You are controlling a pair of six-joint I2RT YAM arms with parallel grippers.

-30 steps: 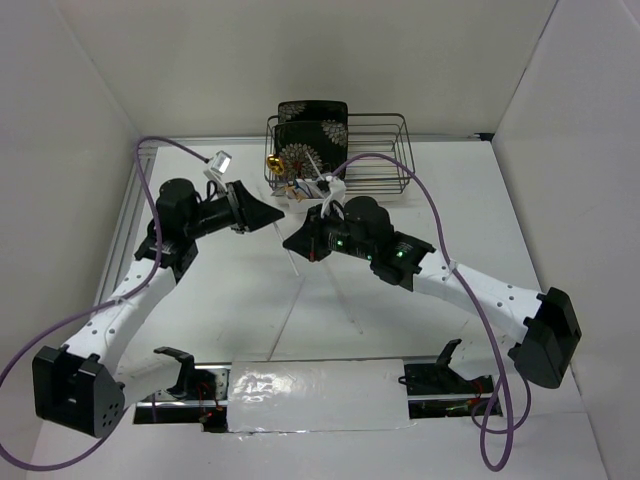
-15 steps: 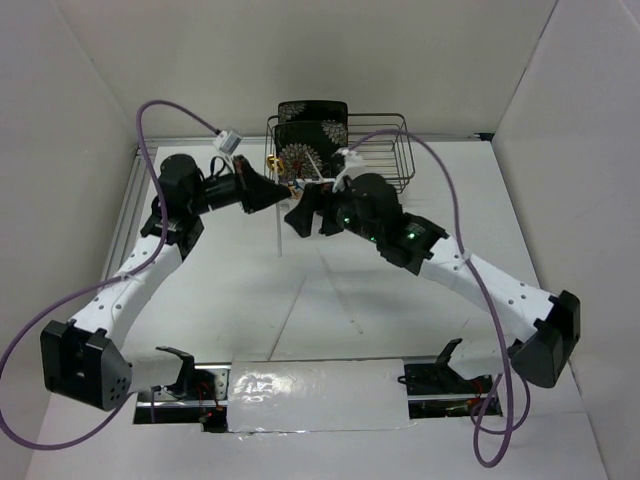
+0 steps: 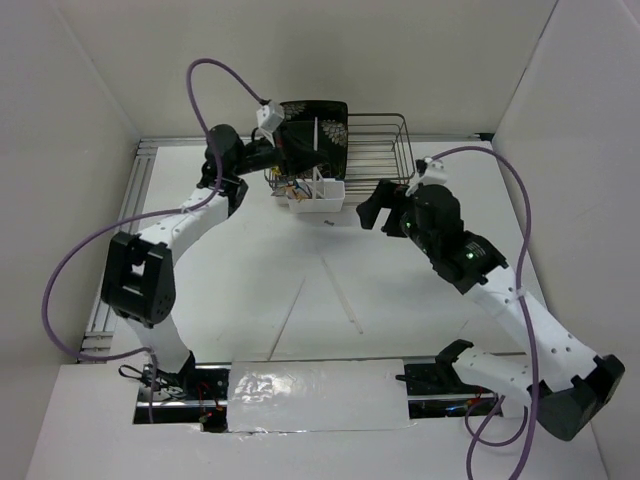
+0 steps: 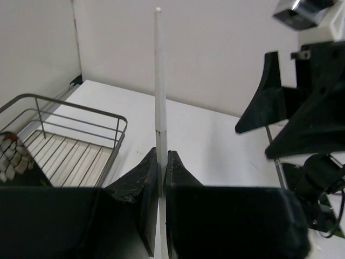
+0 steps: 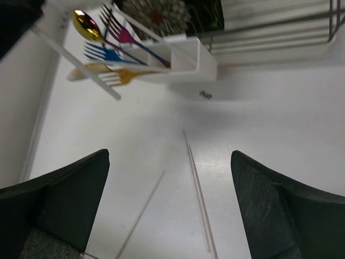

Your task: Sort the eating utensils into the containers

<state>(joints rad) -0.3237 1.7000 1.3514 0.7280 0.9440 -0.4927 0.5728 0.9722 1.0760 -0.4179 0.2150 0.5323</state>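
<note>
Chopsticks (image 5: 197,189) lie on open table (image 5: 269,124), well apart from caddy (image 5: 186,58).

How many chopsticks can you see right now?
5 chopsticks: one pinched in the left claw, one in the caddy, two side by side on the table, one apart beside them. Others may hide in the caddy.

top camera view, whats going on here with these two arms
The left claw is shut on a pale chopstick, holding it at the white caddy beside the wire rack; whether its tip is inside, I cannot tell. The right claw hangs open and empty over the table. The caddy already holds a gold spoon and a blue fork, and more thin chopsticks lie on the table, not yet sorted.
</note>
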